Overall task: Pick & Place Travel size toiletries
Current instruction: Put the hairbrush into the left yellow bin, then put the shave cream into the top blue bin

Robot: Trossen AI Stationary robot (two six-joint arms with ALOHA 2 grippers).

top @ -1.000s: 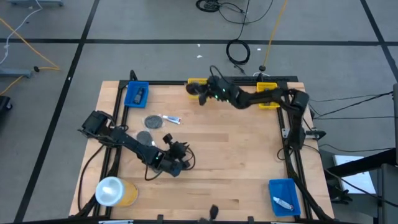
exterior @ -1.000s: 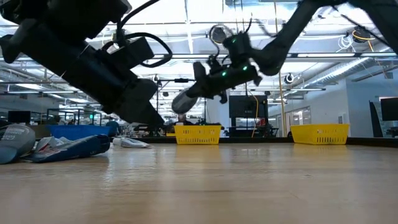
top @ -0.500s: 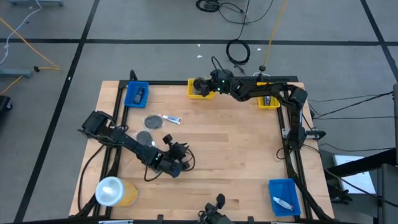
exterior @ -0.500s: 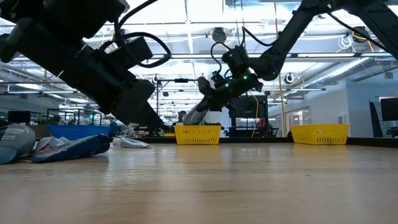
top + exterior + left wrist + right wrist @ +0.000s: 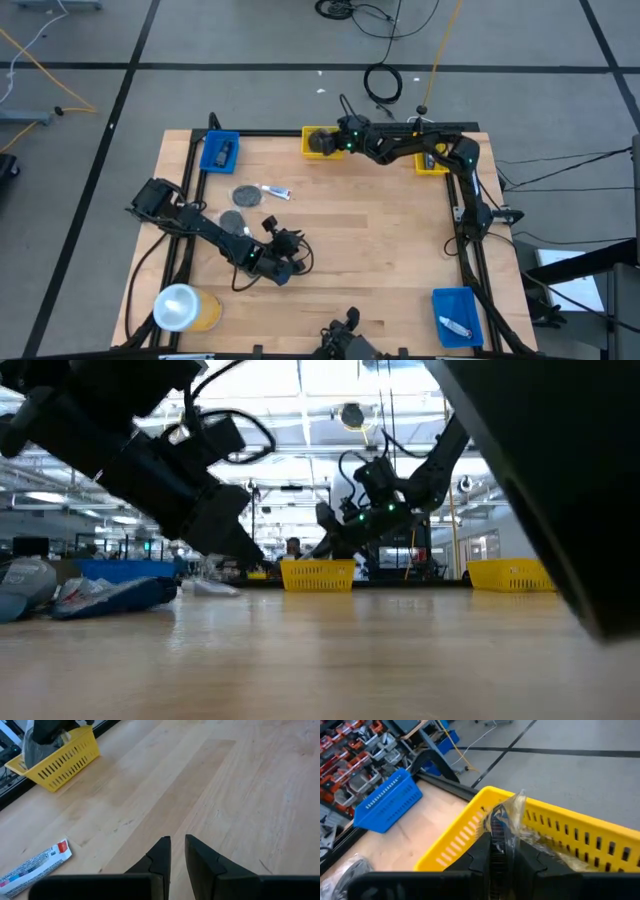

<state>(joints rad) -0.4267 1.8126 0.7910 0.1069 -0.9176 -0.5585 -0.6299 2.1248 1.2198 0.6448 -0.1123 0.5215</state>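
1. A light wooden table point(image 5: 360, 240) with a dark metal frame stands on a grey floor crossed by dark lines, with cables point(image 5: 380, 82) coiled on the floor beyond its far edge.
2. Seen level across the tabletop, the room behind is a large bright hall with ceiling lights and shelving.
3. Two yellow slotted bins sit at the far edge: one point(image 5: 313, 141) near the middle and one point(image 5: 432, 160) toward the right corner.
4. A blue bin point(image 5: 219, 151) sits at the far left corner, and another blue bin point(image 5: 457, 316) at the near right holds a small white tube point(image 5: 453, 325).
5. A large yellow roll with a white end point(image 5: 182, 307) lies at the near left corner.
6. On the left part of the table lie two grey discs point(image 5: 243, 194) and a little white tube with blue marks point(image 5: 276, 192), just beside the upper disc.
7. The right gripper point(image 5: 501, 851) reaches over the middle yellow bin, its fingers pinched narrowly on a clear-wrapped toiletry item point(image 5: 506, 820) held partly below the bin's rim.
8. The left gripper point(image 5: 178, 847) hovers low over bare wood left of centre, its fingers nearly together with a slim gap and nothing between them.
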